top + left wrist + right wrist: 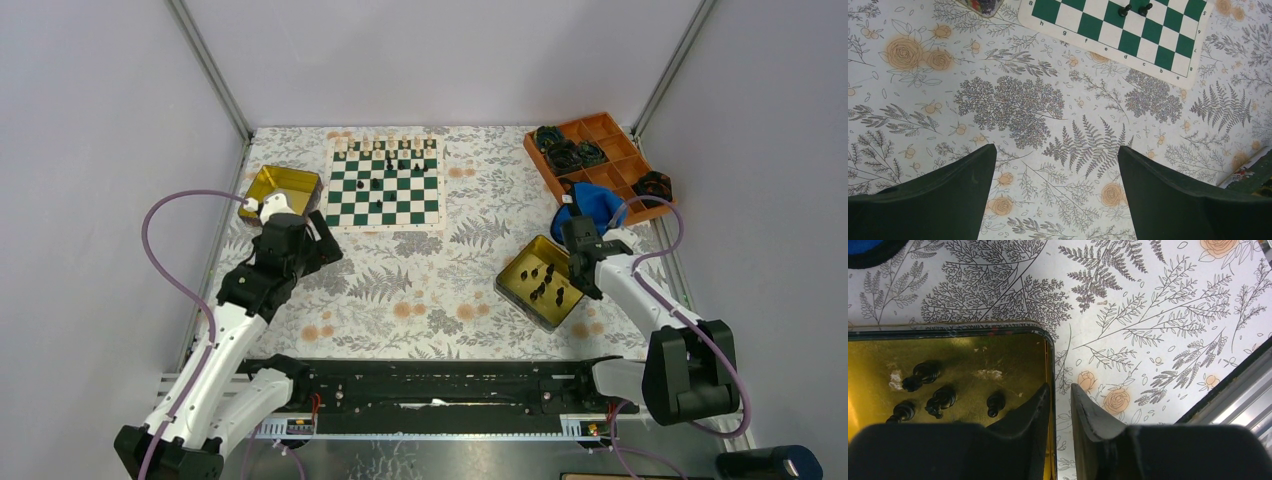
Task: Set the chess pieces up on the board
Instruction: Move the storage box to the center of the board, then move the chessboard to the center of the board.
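The green-and-white board (352, 203) lies at the far middle of the table. A row of cream pieces (385, 146) stands on its far edge, with a few black pieces (402, 162) scattered in front of it. Its near corner shows in the left wrist view (1128, 36) with two black pieces (1134, 9). Several black pieces (940, 399) lie in a gold tin (973, 347) at the right (520, 268). My right gripper (1060, 387) straddles this tin's right wall, one finger inside and one outside, partly open. My left gripper (1055, 150) is open and empty above the floral cloth, near the board's front left (322, 248).
A second gold tin (282, 184) stands left of the board. An orange compartment tray (612, 140) with black and teal rings sits at the far right, a blue object (592, 204) just in front of it. The metal rail (1233, 395) runs close to my right gripper.
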Available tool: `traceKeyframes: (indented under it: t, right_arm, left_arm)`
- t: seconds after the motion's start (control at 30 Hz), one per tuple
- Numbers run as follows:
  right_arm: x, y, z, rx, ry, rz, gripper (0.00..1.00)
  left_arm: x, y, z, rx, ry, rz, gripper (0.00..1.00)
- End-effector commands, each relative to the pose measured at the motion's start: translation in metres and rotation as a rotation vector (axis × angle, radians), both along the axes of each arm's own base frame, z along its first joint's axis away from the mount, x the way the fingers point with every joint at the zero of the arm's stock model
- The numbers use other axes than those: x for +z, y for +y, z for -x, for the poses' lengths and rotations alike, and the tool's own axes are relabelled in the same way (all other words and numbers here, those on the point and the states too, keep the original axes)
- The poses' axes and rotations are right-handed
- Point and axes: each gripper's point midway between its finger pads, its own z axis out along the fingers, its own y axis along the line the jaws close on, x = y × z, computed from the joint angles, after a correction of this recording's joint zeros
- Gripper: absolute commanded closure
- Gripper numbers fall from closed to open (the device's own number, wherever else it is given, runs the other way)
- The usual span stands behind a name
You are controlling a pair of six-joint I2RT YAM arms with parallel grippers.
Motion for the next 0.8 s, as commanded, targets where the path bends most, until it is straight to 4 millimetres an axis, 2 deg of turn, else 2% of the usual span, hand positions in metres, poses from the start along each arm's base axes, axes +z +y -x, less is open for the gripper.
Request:
traceKeyframes:
  t: [0.0,0.2,0.33,0.43,0.53,0.63,0.77]
  right_arm:
    - [0.033,0.0,-0.012,-0.005,-0.092,-0.01,0.71]
    - [0.058,0.009,-0.021,0.066,-0.155,-0.052,0.7]
    - [0.072,0.021,-0.031,0.138,-0.189,-0.07,0.69]
    - [0.086,0.036,-0.046,0.22,-0.223,-0.05,0.67]
    - [0.104,0.06,-0.068,0.327,-0.261,-0.033,0.66]
    - [0.119,0.088,-0.093,0.424,-0.295,-0.026,0.66]
    - [0.127,0.124,-0.125,0.519,-0.304,-0.016,0.66]
  left_arm:
    - [0.005,0.002,-0.005,0.022,-0.018,-0.009,0.01]
    - [0.01,-0.001,-0.021,0.073,-0.019,0.013,0.01]
    - [0.014,-0.007,-0.041,0.087,-0.014,0.018,0.05]
    - [0.017,-0.01,-0.059,0.103,-0.008,0.005,0.06]
    - [0.016,-0.015,-0.078,0.11,0.004,-0.009,0.07]
    - [0.006,-0.018,-0.097,0.12,0.028,-0.033,0.11]
    - [-0.01,-0.018,-0.119,0.139,0.059,-0.078,0.2]
